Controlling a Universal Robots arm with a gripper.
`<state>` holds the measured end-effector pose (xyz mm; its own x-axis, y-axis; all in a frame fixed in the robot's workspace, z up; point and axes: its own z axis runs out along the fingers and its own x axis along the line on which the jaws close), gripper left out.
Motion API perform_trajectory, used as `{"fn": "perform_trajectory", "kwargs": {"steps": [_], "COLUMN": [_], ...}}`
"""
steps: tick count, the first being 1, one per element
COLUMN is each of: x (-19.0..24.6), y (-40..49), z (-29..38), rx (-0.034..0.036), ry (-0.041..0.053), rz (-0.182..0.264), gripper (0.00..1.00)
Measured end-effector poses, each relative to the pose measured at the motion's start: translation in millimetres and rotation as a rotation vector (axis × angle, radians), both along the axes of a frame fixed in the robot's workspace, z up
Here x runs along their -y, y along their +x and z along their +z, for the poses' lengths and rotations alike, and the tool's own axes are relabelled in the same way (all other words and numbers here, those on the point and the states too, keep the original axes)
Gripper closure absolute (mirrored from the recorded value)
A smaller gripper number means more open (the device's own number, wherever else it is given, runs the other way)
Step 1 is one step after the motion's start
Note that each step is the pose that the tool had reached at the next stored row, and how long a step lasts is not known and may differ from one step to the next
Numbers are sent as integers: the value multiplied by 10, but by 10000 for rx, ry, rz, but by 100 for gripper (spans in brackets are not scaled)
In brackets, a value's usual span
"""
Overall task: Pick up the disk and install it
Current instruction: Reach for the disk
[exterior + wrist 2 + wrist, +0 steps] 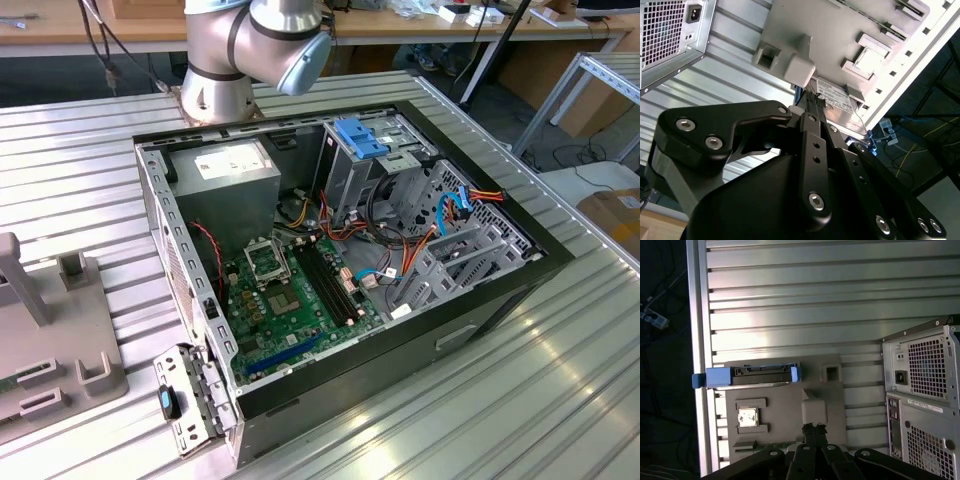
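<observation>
The disk lies on the holder, beside the computer case.

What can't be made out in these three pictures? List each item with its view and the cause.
- Flat grey disk with blue plastic frame: edge-on in the first wrist view, broad faces hidden; in the second wrist view the black gripper covers most of it.
- Grey moulded holder tray: cut by the exterior view's left edge.
- Silver robot arm: cut by the exterior view's top edge.
</observation>
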<state>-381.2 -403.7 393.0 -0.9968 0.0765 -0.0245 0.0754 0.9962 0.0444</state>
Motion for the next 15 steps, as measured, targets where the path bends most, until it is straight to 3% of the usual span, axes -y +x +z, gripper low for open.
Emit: {"fn": "perform_trajectory", "kwargs": {"steps": [11,15], "x": [0,0], "y": [-132,-231], "z": [0,0], "rx": [0,1], "ry": [-1,0], "rz": [0,0], "gripper": [89,89]}}
